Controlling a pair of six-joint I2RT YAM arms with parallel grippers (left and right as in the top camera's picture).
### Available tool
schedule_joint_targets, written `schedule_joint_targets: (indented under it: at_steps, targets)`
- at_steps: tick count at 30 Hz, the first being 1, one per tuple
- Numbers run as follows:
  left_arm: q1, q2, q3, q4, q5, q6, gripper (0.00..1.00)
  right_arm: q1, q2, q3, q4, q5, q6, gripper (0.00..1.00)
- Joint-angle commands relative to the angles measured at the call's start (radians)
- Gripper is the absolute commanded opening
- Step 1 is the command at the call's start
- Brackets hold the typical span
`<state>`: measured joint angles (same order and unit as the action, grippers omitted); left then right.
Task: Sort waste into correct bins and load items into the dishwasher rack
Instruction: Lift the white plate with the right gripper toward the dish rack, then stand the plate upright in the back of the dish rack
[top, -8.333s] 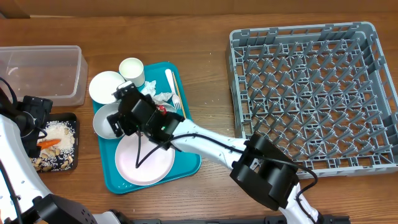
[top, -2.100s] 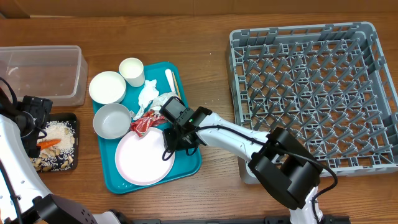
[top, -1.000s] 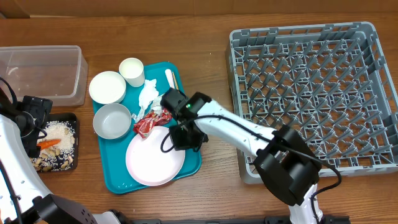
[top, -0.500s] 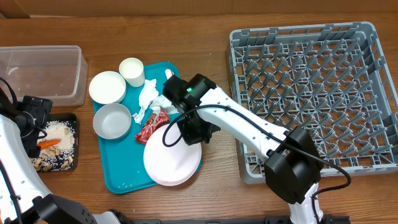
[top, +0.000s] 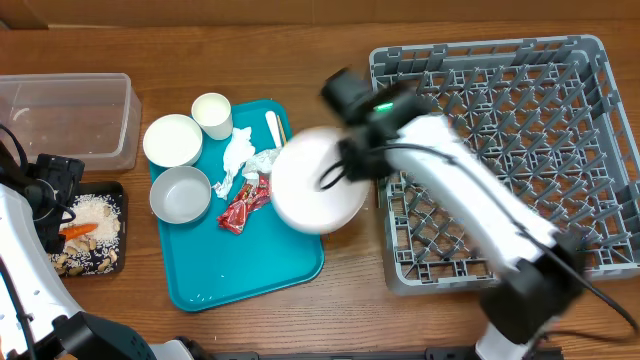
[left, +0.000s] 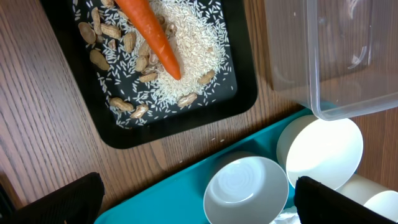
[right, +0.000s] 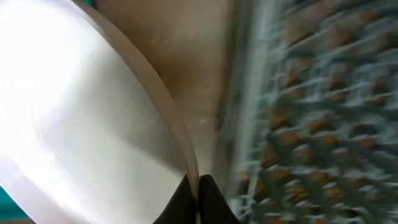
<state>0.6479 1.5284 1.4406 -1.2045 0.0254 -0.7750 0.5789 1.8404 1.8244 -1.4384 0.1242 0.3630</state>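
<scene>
My right gripper (right: 198, 194) is shut on the rim of the pale pink plate (top: 318, 192), which hangs tilted in the air between the teal tray (top: 250, 270) and the grey dishwasher rack (top: 500, 140). A red wrapper (top: 243, 203), white napkins (top: 240, 152) and a fork (top: 272, 124) lie on the teal tray beside two white bowls (top: 172, 140) (top: 181, 194) and a cup (top: 212, 113). My left gripper (left: 199, 204) stands open above the black tray. A carrot (left: 152, 34), rice and nuts lie in the black tray (left: 245, 93).
The clear tub (top: 65, 120) sits at the far left, behind the black tray (top: 112, 190). The right arm (top: 470, 210) reaches across the rack. Bare wood lies between the teal tray and the rack.
The right arm has lifted the pink plate off the teal tray and swung it right, toward the rack. The red wrapper stays on the tray. The left arm has not moved.
</scene>
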Motion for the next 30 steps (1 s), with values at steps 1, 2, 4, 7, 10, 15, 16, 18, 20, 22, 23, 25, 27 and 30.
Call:
schedule_joint_targets:
  at_steps: [1,2,4,7,10,15,16,18,20,22,23,25,27,30]
  targets:
    - [0.0,0.005,0.002,0.002,-0.01,0.019,1.0,-0.101,-0.108,0.053,0.01,0.144,0.008,0.04]
    - [0.0,0.005,0.002,0.002,-0.01,0.019,1.0,-0.135,-0.121,0.055,0.018,0.173,0.008,0.04]
    - [0.0,0.005,0.002,0.002,-0.01,0.019,1.0,-0.205,-0.137,0.055,0.042,0.226,0.007,0.04]
    - [0.0,0.005,0.002,0.002,-0.01,0.019,1.0,-0.321,-0.135,0.054,0.094,0.317,0.007,0.04]
    - [0.0,0.005,0.002,0.002,-0.01,0.019,1.0,-0.411,-0.127,0.042,0.161,0.391,0.006,0.04]
    - [0.0,0.005,0.002,0.002,-0.01,0.019,1.0,-0.522,-0.1,0.028,0.286,0.494,-0.039,0.04]
    - [0.0,0.005,0.002,0.002,-0.01,0.019,1.0,-0.536,-0.093,0.028,0.301,0.494,-0.062,0.04]
    - [0.0,0.005,0.002,0.002,-0.01,0.019,1.0,-0.557,-0.074,0.028,0.322,0.501,-0.097,0.04]
    - [0.0,0.005,0.002,0.002,-0.01,0.019,1.0,-0.576,-0.051,0.028,0.344,0.526,-0.11,0.04]
    - [0.0,0.005,0.002,0.002,-0.01,0.019,1.0,-0.588,-0.029,0.028,0.364,0.56,-0.11,0.04]
    - [0.0,0.005,0.002,0.002,-0.01,0.019,1.0,-0.592,-0.022,0.028,0.371,0.571,-0.11,0.04]
    - [0.0,0.005,0.002,0.002,-0.01,0.019,1.0,-0.595,-0.008,0.028,0.382,0.584,-0.112,0.04]
    - [0.0,0.005,0.002,0.002,-0.01,0.019,1.0,-0.594,0.002,0.028,0.386,0.586,-0.139,0.04]
    - [0.0,0.005,0.002,0.002,-0.01,0.019,1.0,-0.59,0.006,0.027,0.387,0.586,-0.157,0.04]
